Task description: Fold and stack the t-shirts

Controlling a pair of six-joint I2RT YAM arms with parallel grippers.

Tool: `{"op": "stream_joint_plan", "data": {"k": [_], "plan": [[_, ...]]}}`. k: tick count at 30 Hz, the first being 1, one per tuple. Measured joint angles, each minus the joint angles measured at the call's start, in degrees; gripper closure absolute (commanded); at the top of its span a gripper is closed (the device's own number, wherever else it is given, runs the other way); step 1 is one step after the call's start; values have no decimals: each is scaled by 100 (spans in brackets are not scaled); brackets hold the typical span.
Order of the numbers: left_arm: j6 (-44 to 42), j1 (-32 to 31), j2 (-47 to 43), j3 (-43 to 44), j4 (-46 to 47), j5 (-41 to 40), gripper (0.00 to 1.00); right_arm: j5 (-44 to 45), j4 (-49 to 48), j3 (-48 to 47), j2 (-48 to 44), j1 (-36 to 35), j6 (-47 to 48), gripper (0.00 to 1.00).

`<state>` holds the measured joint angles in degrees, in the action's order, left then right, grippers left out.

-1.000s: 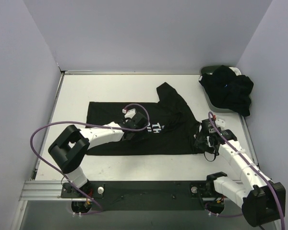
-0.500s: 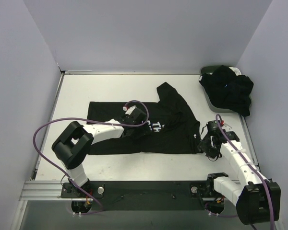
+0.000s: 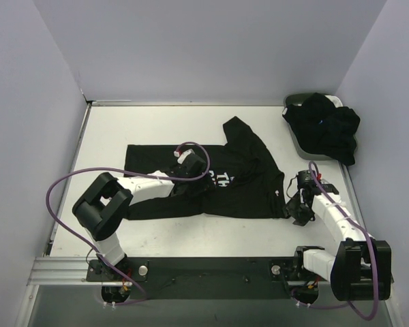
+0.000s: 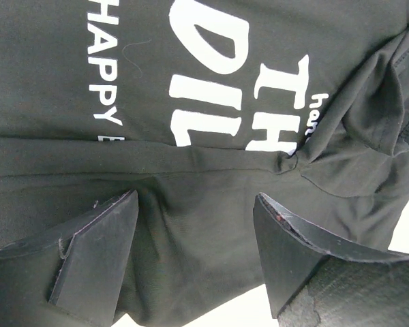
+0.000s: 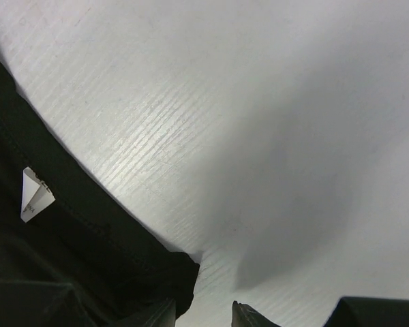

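T-shirt [image 3: 249, 187], black with white lettering [image 4: 204, 88], lies spread across the middle of the table [image 3: 157, 122], chest side up; its long side runs left to right, and one sleeve points toward the far edge. Around it: a heap of other black shirts [image 3: 327, 133] sits in the far right corner, draped over a dark oval basket [image 3: 293, 102] so that only the basket's rim shows; a purple cable [image 3: 54, 197] loops out over the left side of the table. The left arm lies over the left half of the spread shirt and hides part of the print from above. The left gripper [image 4: 196, 204] hangs just over the cloth below the lettering, its jaws wide apart with nothing between them; whether the fingers touch the cloth I cannot tell. The right gripper [image 5: 203, 308] is at the shirt's right end, near the right edge of the table; its jaws stand a little apart with bare table showing in the gap, and a corner of the black hem lies just beside one finger. The cloth is flat in most places but bunched into a pucker beside the letters; a small white label [image 5: 35, 196] shows near the right end.
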<state>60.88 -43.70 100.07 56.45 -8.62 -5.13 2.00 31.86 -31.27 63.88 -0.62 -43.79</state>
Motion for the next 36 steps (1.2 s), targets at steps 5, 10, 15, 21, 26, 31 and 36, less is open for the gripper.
{"op": "stream_joint_plan", "data": {"k": [5,10,15,21,26,31,36], "plan": [[-11,-2,-79,-168,205,13,21,-42,-74,-39,50,151,4,62],[-28,-4,-164,-345,417,24,22,-44,-125,-179,52,181,4,62],[-28,-11,-247,-520,632,24,22,-57,-181,-219,138,184,-11,62],[-28,-13,-306,-643,772,24,22,-111,-345,-216,313,184,-83,63],[-26,-13,-376,-730,802,24,22,-229,-566,-199,474,181,-151,63],[-26,-15,-433,-787,796,24,22,-328,-702,-120,535,179,-208,63],[-28,-20,-439,-789,787,20,22,-380,-734,-24,531,168,-247,63]]}}
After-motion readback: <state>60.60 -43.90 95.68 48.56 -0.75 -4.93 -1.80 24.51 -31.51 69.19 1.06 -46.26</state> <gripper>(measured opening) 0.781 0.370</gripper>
